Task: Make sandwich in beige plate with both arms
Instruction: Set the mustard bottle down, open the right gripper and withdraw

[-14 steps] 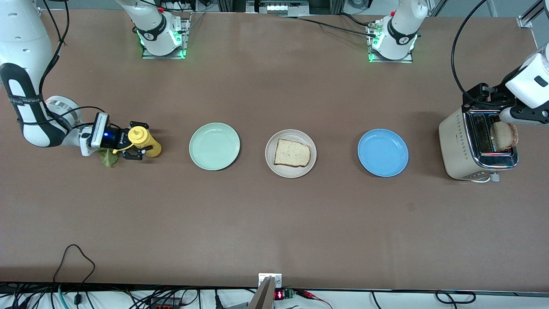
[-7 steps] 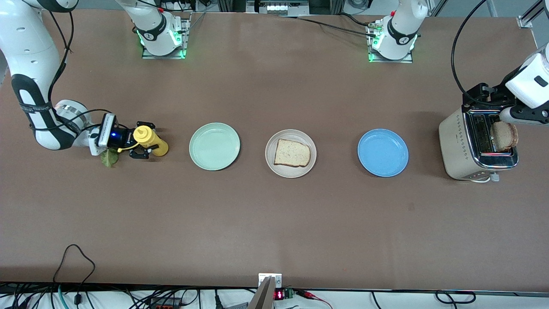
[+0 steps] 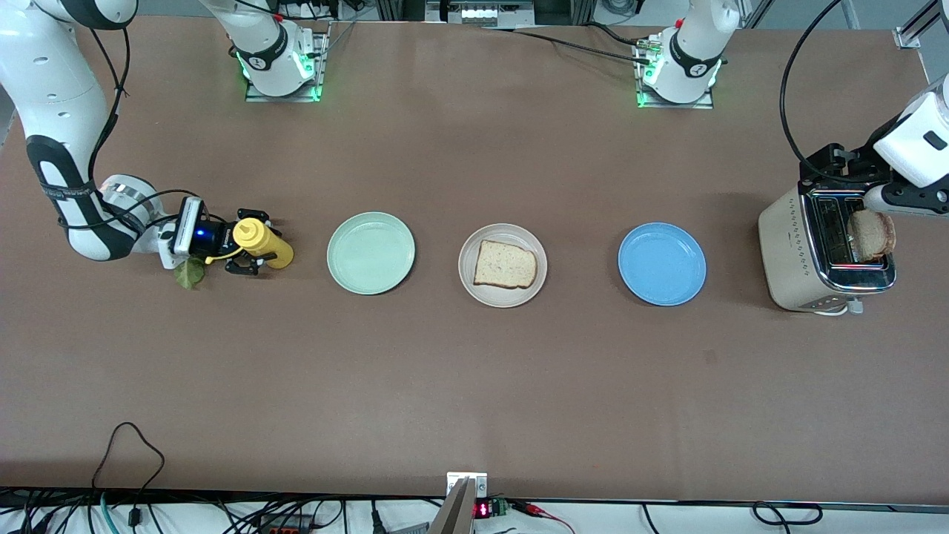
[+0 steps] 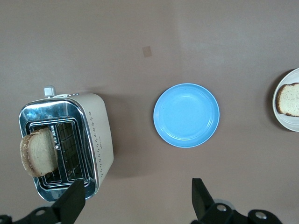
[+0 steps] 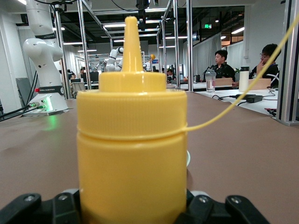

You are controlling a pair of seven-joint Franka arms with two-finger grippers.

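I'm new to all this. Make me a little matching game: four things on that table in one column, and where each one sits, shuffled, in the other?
Things:
1. bread slice
2. toast
3. yellow bottle
4. lettuce leaf

Places:
A. sticking out of the toaster
B. between the right tool's fingers
C. on the beige plate
D. on the table beneath the right arm's wrist

Pairs: 1-C, 2-A, 3-B, 4-D

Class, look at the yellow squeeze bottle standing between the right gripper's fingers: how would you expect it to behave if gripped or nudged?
The yellow squeeze bottle is tall with a narrow nozzle, so a high nudge may tip it. Its walls look like smooth plastic, probably slippery and likely to give under the right gripper.
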